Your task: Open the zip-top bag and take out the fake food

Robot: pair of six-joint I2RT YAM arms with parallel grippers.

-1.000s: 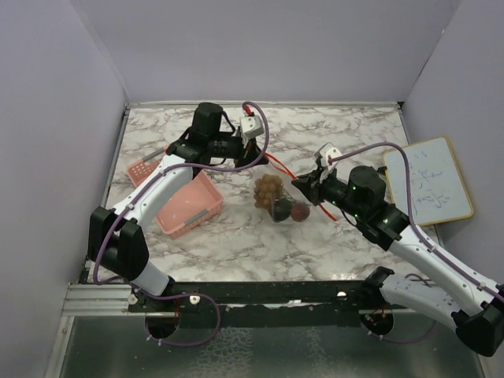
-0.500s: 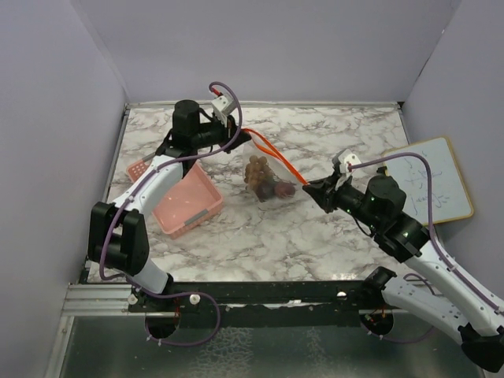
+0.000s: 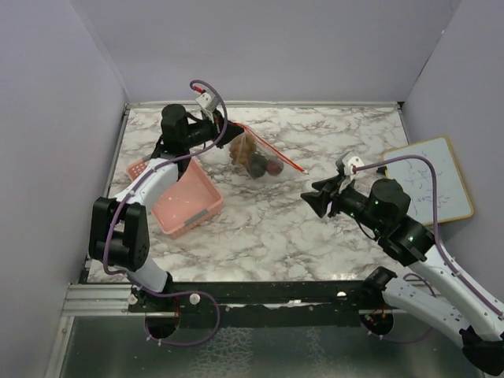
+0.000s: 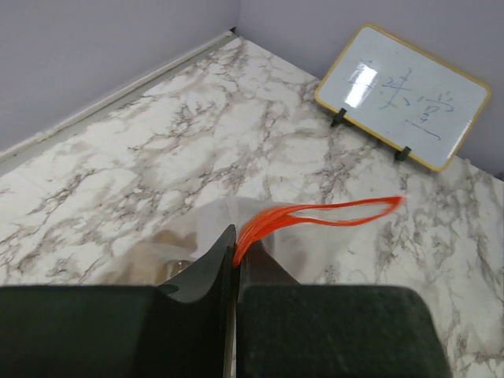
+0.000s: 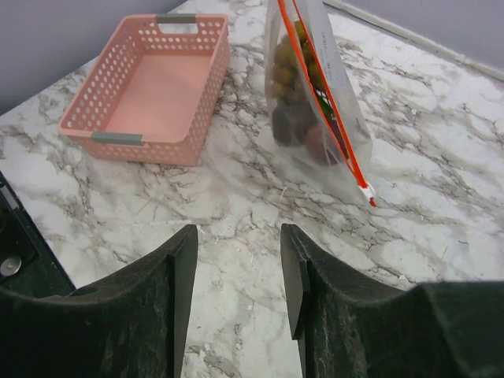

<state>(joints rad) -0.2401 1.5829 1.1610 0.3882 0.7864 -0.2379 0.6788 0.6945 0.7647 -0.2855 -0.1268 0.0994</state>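
Observation:
My left gripper is shut on one end of the zip-top bag's orange-red zip strip, at the back left of the table. In the left wrist view the strip's two sides part into a loop past the left gripper. Inside the clear zip-top bag lies the fake food: a golden-brown grape bunch and two round fruits, one very dark and one maroon. The bag's far corner hangs above the marble. My right gripper stands open and holds nothing, apart from the bag, the right gripper's jaws over bare marble.
A pink plastic basket sits at the left, beside the left arm, and appears as the pink basket in the right wrist view. A small whiteboard stands at the right edge. Purple walls close the table on three sides.
The right gripper has let go of the zip strip, opened and drawn back to the right. The left gripper has carried the bag back and to the left, nearer the basket.

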